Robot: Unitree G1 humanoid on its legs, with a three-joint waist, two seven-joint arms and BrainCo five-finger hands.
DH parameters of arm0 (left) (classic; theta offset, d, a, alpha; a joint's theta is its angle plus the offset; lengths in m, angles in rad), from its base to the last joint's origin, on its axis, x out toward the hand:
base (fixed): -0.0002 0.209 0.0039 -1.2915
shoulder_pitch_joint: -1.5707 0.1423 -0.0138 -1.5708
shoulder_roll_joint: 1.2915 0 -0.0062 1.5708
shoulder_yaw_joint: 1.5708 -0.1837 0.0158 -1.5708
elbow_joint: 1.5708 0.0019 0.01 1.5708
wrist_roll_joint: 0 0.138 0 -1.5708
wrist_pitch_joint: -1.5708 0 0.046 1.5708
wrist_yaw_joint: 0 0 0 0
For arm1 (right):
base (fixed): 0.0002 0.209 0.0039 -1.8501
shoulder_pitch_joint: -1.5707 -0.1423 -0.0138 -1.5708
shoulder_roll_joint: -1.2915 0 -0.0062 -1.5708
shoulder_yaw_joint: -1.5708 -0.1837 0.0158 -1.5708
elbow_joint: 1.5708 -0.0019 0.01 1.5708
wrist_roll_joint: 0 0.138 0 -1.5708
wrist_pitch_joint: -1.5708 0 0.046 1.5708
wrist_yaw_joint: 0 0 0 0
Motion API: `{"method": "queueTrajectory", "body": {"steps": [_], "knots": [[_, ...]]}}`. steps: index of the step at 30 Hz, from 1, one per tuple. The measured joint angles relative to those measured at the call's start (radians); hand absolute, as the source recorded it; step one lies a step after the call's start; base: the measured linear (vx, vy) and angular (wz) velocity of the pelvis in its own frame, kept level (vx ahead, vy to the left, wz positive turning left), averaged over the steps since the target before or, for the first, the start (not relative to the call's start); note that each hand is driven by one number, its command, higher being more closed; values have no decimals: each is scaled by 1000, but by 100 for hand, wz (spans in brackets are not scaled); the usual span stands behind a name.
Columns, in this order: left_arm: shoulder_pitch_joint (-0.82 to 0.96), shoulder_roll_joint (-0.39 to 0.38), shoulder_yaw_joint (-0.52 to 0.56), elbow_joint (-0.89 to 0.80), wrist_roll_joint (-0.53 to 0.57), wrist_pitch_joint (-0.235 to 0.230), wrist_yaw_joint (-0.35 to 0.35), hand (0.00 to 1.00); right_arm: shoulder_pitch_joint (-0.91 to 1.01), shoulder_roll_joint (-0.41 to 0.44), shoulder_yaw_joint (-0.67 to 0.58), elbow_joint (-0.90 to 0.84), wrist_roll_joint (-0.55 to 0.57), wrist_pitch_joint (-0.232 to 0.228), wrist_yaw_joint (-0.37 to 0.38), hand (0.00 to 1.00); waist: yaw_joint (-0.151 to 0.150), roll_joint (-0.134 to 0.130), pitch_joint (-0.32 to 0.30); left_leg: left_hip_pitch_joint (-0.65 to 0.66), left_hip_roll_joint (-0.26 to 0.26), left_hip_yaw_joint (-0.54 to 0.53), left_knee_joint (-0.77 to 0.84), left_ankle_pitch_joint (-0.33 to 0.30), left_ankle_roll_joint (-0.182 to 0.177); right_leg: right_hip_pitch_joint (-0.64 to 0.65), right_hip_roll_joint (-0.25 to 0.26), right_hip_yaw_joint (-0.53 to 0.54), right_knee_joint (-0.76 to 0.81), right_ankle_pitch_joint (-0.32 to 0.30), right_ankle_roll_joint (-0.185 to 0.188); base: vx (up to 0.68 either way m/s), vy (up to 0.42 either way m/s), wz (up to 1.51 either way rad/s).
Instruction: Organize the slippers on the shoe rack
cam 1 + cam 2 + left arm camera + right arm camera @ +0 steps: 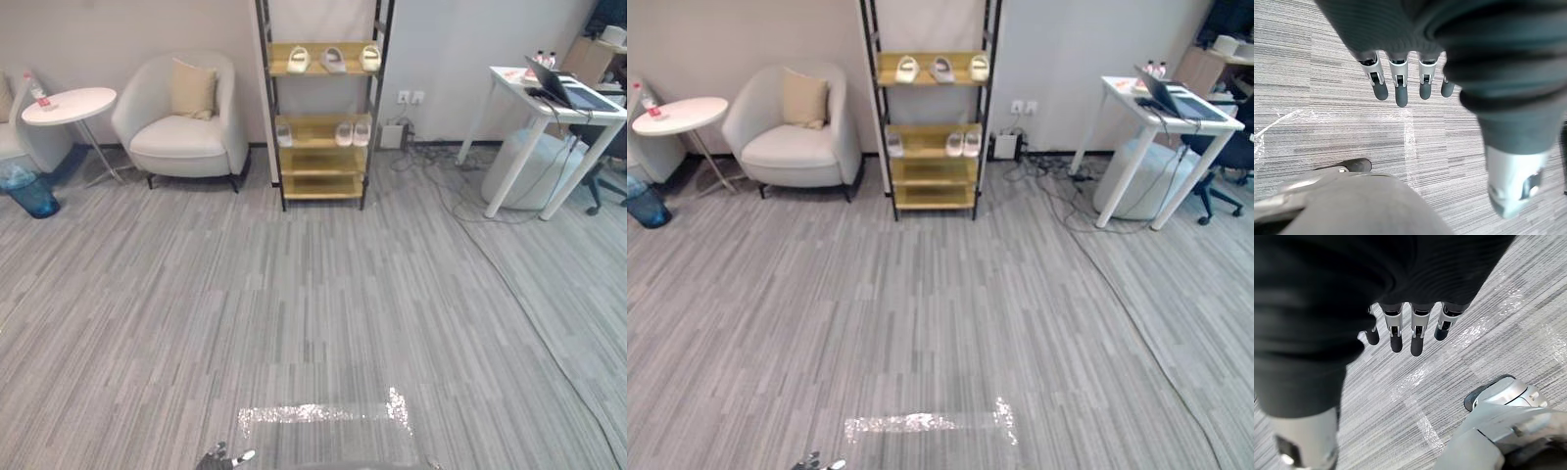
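Observation:
A tall black-framed shoe rack (375, 98) with wooden shelves stands against the far wall. Three pale slippers (333, 59) lie spread along its top shelf. On the shelf below, one slipper (284, 134) lies at the left and a pair (352, 133) at the right. The two lowest shelves hold nothing. My left hand (1399, 83) hangs over the grey carpet far from the rack, fingers straight and empty; its fingertips (225, 456) peek in at the bottom edge of the head views. My right hand (1418, 333) hangs the same way, open and empty.
A white armchair (186, 122) with a beige cushion stands left of the rack, beside a round side table (69, 106) and a blue bin (29, 191). At the right is a white desk (554, 108) with a laptop; cables (460, 196) trail over the floor. A shiny tape mark (323, 411) lies close by.

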Motion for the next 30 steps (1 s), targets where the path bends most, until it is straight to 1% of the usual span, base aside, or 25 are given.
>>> {"method": "queueTrajectory", "body": {"steps": [6,7,8,10,11,18,20,27,30], "knots": [[-5,2,-10,11,20,-3,-1,0,-9,-1,0,14,-10,-6,0,0,-1,-1,6,32,-1,-10,-28,1,0,34,2,-7,-34,0,0,87,-12,4],[-7,5,-17,12,31,-9,-1,0,-16,-2,0,14,-33,-8,0,0,-1,2,10,34,-2,-12,-30,1,0,43,2,-8,-42,0,0,58,-17,2],[-8,5,-17,12,35,-10,-1,0,-18,-2,0,15,-36,-8,0,0,-1,-3,15,37,-2,-12,-31,1,0,46,2,-8,-43,0,0,57,-21,2],[-13,6,-17,15,37,-10,-1,0,-21,-1,1,15,-37,-8,-1,0,-2,-3,25,47,-2,-14,-38,1,0,59,2,-10,-49,0,0,0,0,0],[-14,7,-17,16,37,-10,-1,0,-22,-1,2,15,-37,-8,-1,0,-2,-7,28,46,-2,-15,-38,1,0,58,2,-11,-49,-1,1,0,0,0],[-14,7,-17,17,37,-10,1,0,-22,-1,7,14,-38,-10,-1,0,-2,-10,30,48,-4,-23,-39,1,0,59,0,-20,-49,-2,3,-22,-14,4],[-14,10,-16,17,37,-10,5,0,-22,1,10,15,-40,-9,-1,0,-3,-17,37,58,-5,-38,-39,4,0,69,-2,-33,-51,-3,3,-20,-52,16],[-14,10,-14,17,37,-10,8,0,-25,1,12,15,-40,-9,-1,0,-3,-18,39,57,-5,-38,-40,4,0,68,-2,-33,-51,-4,4,0,0,0],[-12,9,-3,17,37,-9,21,0,-25,2,15,15,-40,-9,-2,0,-4,-21,40,46,-5,-42,-39,2,-3,61,-3,-37,-44,-11,4,-14,-15,3]]}}
